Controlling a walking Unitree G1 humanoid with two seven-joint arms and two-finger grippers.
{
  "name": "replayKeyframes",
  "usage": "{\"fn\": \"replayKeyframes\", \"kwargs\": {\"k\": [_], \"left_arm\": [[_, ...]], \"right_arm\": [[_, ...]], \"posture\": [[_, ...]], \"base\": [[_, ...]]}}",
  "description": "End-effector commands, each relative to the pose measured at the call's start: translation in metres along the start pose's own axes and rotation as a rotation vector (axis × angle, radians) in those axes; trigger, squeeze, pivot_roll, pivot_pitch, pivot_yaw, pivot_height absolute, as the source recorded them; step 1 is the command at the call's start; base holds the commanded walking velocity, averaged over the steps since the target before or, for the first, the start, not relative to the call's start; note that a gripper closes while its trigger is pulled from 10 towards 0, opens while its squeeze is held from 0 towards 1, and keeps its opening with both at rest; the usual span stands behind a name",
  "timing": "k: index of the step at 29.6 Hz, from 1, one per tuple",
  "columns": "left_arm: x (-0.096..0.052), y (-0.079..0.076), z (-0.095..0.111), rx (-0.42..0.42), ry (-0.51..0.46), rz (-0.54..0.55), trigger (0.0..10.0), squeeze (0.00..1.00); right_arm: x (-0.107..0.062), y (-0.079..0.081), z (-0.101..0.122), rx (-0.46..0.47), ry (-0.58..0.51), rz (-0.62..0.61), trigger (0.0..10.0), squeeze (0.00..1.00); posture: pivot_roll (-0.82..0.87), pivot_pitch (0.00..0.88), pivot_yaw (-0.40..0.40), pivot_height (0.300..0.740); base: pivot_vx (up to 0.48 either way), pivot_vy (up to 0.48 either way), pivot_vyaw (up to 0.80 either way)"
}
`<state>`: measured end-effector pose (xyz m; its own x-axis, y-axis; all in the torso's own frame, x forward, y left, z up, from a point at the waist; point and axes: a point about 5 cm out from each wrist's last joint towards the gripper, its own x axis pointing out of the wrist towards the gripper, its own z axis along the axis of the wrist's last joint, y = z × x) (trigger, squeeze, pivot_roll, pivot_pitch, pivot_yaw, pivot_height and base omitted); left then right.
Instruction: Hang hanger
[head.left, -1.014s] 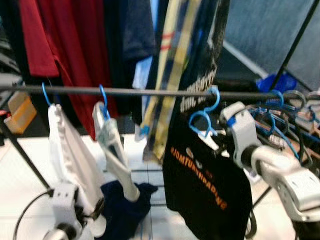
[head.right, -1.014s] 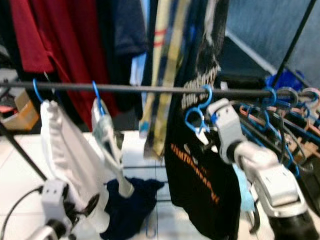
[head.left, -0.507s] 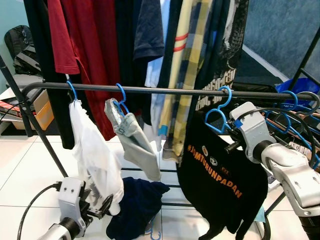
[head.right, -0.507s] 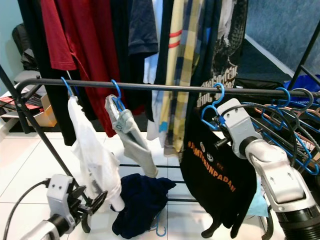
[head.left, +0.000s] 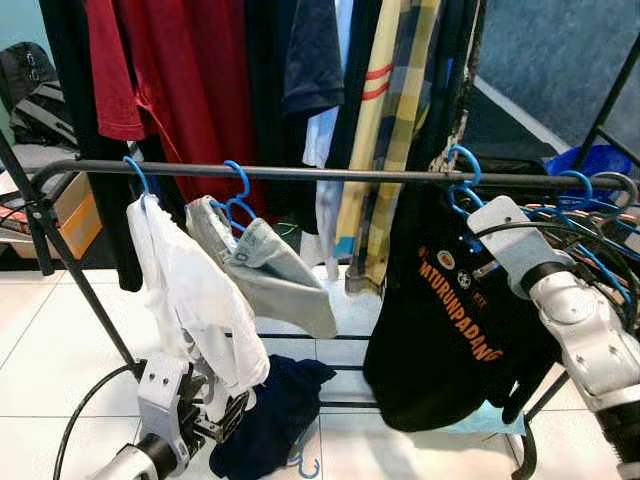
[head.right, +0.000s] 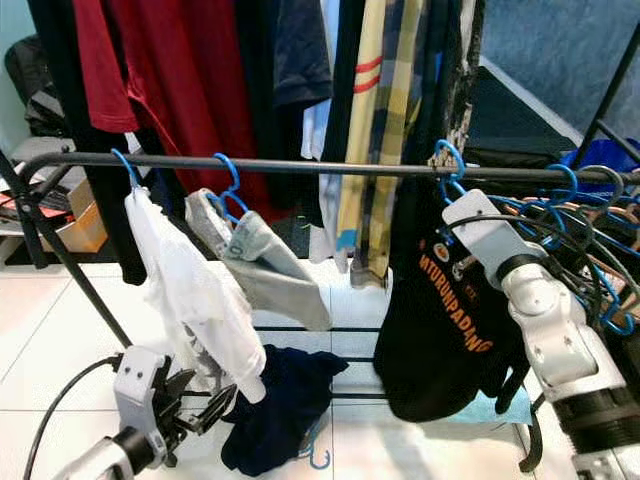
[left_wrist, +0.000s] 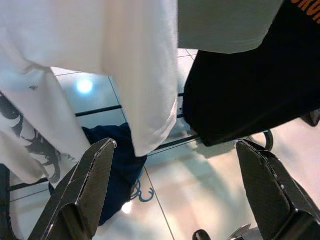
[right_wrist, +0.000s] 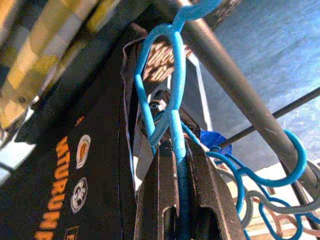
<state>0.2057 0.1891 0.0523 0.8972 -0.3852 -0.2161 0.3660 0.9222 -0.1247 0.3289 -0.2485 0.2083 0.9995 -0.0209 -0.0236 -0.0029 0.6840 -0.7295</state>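
Hanger (right_wrist: 172, 90) hook sits over the rail (head.left: 300, 173), so the black shirt (head.left: 450, 320) hangs. Right gripper (right_wrist: 175, 165) pinches the hanger's neck to steady it; left gripper (left_wrist: 175, 195) gapes empty, low.

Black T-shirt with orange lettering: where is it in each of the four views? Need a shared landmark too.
Left eye view: black T-shirt with orange lettering hangs right of centre, beside the right gripper.
Right eye view: same spot.
Left wrist view: its dark hem fills one upper corner.
Right wrist view: orange print beside the blue plastic hanger.
Landmark: the dark metal rail.
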Motion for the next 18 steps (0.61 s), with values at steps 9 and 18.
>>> {"fn": "replayKeyframes", "kwargs": {"k": [9,18], "left_arm": [[-0.003,0.014,0.013,0.022,-0.006,0.002,10.0,0.0],[0.001,0.013,0.029,0.005,-0.012,-0.081,10.0,0.0]], "right_arm": [[-0.022,0.007,0.047,0.307,-0.282,0.359,0.0,0.0],[-0.045,0.024,0.034,0.32,-0.241,0.662,0.0,0.0]], "posture": [[-0.09,0.0,-0.008,0.74],[-0.11,0.0,-0.005,0.74]], "base": [[0.0,0.0,0.0],[0.0,0.0,0.0]]}}
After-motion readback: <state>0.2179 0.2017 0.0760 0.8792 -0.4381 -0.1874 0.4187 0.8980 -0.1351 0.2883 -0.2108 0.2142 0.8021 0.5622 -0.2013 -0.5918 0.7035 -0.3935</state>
